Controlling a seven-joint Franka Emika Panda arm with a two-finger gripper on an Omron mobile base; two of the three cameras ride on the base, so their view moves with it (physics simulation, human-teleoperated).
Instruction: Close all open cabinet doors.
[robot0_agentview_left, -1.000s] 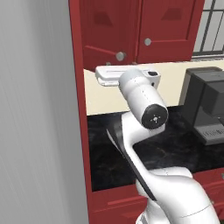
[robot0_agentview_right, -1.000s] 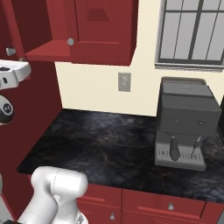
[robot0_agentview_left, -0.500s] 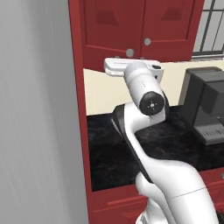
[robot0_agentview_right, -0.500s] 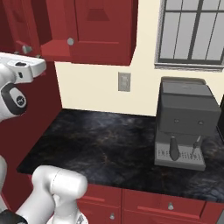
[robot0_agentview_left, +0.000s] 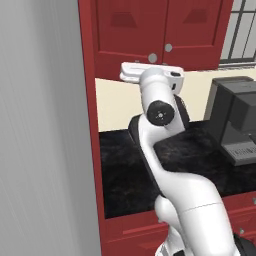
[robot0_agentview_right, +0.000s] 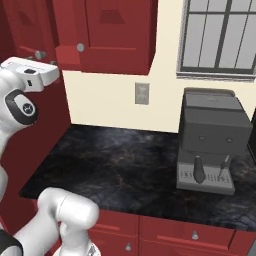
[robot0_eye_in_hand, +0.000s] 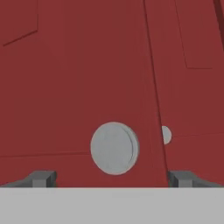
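Dark red wood is faced by the gripper (robot0_eye_in_hand: 112, 178), whose jaws are spread wide on nothing, a grey knob (robot0_eye_in_hand: 114, 148) seen between the tips. The cabinet doors (robot0_agentview_left: 162, 30) hang above the counter (robot0_agentview_right: 125, 165), the left one apparently ajar (its edge overlaps its neighbour's knob in the hand view). The push seems in hand; next, a further flat push on that door is called for.
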